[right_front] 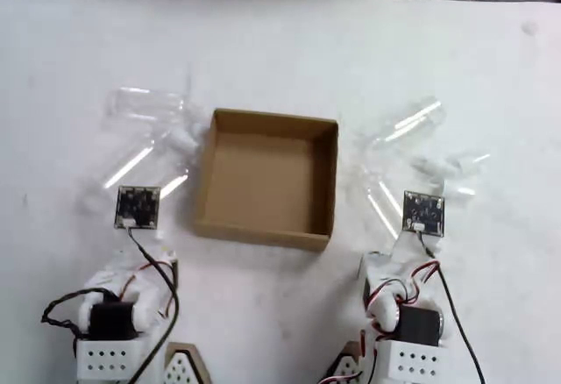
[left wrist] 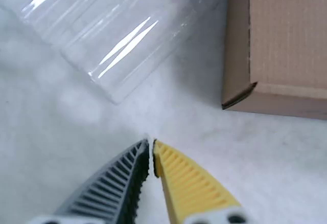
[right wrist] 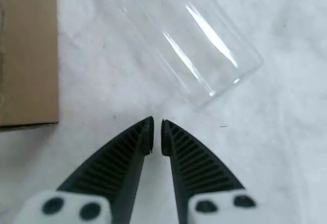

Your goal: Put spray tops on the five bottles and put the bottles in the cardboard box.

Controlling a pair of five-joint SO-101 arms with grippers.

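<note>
**High view.** The cardboard box (right_front: 263,226) stands open at the middle of the white bench (right_front: 280,42), and its floor is bare. Clear bottles lie on their sides in 2 groups, 1 group (right_front: 140,152) between the box and the left edge of the bench and 1 group (right_front: 399,152) between the box and the right edge. Glare prevents a firm count. Small pale pieces (right_front: 443,169) among the right group may be spray tops, but this cannot be confirmed. The left arm (right_front: 114,314) and right arm (right_front: 403,314) sit at the near edge of the bench, 1 at each near corner of the box.

**Left wrist view.** The left gripper (left wrist: 152,146) has its grey and yellow fingers pressed together on nothing, just above the bench. A bottle (left wrist: 112,29) lies ahead of it, apart from the tips. A corner of the box is beside it.

**Right wrist view.** The right gripper (right wrist: 157,132) has its black fingers drawn together with only a sliver between them, and it holds nothing. A bottle (right wrist: 189,40) lies just ahead of it with its flat base toward the tips. The box wall is off to 1 side.

**Progress.** By my judgement 0 bottles are boxed and no fitted top is evident. All capping and all loading remain to be done.
</note>
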